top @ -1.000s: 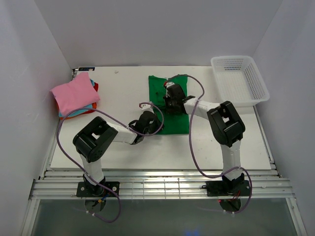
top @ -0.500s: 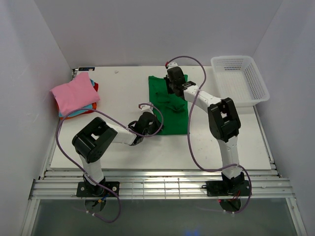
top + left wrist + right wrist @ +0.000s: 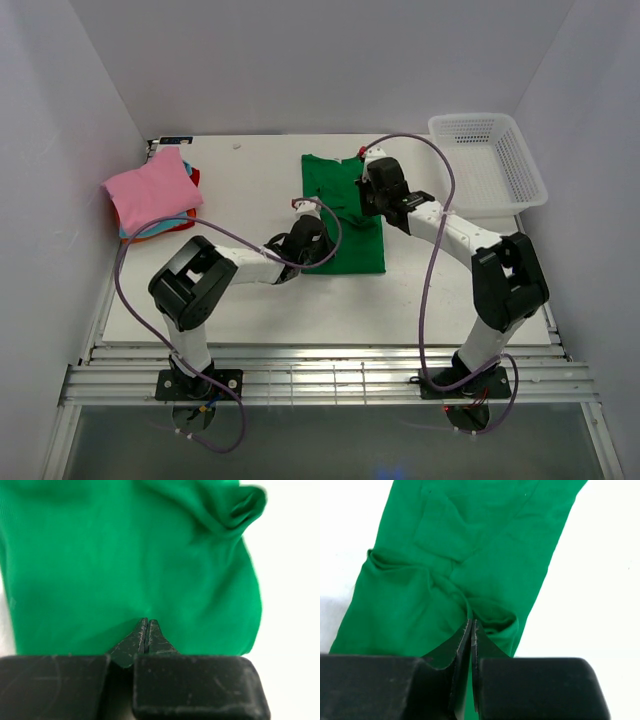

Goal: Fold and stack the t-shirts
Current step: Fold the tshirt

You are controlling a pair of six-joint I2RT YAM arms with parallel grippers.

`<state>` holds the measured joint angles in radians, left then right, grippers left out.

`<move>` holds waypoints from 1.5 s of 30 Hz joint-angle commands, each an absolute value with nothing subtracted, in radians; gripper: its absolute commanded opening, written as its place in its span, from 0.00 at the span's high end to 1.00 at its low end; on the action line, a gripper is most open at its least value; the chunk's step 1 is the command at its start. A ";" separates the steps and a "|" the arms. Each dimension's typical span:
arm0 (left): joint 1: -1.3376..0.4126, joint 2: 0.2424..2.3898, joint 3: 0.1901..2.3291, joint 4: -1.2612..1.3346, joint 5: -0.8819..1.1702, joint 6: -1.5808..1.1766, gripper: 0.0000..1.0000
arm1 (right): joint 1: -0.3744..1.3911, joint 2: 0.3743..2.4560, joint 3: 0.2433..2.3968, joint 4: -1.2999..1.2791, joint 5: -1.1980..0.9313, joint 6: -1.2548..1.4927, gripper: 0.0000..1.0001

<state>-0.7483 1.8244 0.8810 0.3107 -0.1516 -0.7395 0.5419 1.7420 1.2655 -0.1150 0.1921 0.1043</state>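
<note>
The green t-shirt [image 3: 345,215] lies as a long folded strip in the middle of the white table. My left gripper [image 3: 308,240] is at its near left edge. In the left wrist view it [image 3: 146,622] is shut, with its tips pressed into the green cloth [image 3: 125,555]. My right gripper [image 3: 376,192] is at the shirt's right edge. In the right wrist view it [image 3: 471,623] is shut on nothing, above a puckered fold of the shirt [image 3: 445,580]. The pink folded shirt [image 3: 150,190] tops a stack at the far left, with teal-blue [image 3: 124,232] and orange-red [image 3: 165,231] edges showing beneath it.
A white plastic mesh basket [image 3: 520,170] stands at the back right of the table [image 3: 250,185]. Purple cables loop from both arms over the table. White walls close in the left, back and right sides.
My right gripper has moved from the shirt's middle to its far end and then to its right edge, the arm swinging right. My left gripper has shifted slightly further onto the shirt.
</note>
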 commanded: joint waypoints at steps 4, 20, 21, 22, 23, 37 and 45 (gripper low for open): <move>-0.752 1.832 0.985 0.252 -0.184 -0.695 1.00 | 0.545 1.666 1.177 -0.080 0.101 0.143 0.92; -0.805 1.879 1.002 0.296 -0.084 -0.745 1.00 | 0.546 1.795 1.131 -0.077 0.049 0.193 0.92; -0.808 1.888 1.003 0.299 -0.081 -0.747 1.00 | 0.545 1.795 1.128 -0.077 0.049 0.195 0.92; -0.813 1.894 1.003 0.305 -0.072 -0.750 1.00 | 0.546 1.796 1.126 -0.075 0.051 0.195 0.92; -0.815 1.899 1.005 0.307 -0.072 -0.750 1.00 | 0.545 1.796 1.123 -0.074 0.054 0.195 0.92; -0.821 1.913 0.957 0.314 -0.074 -0.758 1.00 | 0.543 1.948 1.235 -0.068 0.149 0.163 0.92; -0.821 1.908 0.933 0.316 -0.071 -0.769 1.00 | 0.526 2.023 1.383 -0.100 0.196 0.120 0.92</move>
<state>-0.8162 1.9255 0.9558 0.3374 -0.0849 -0.7643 0.5407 2.0022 1.3140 -0.1036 0.1459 0.1535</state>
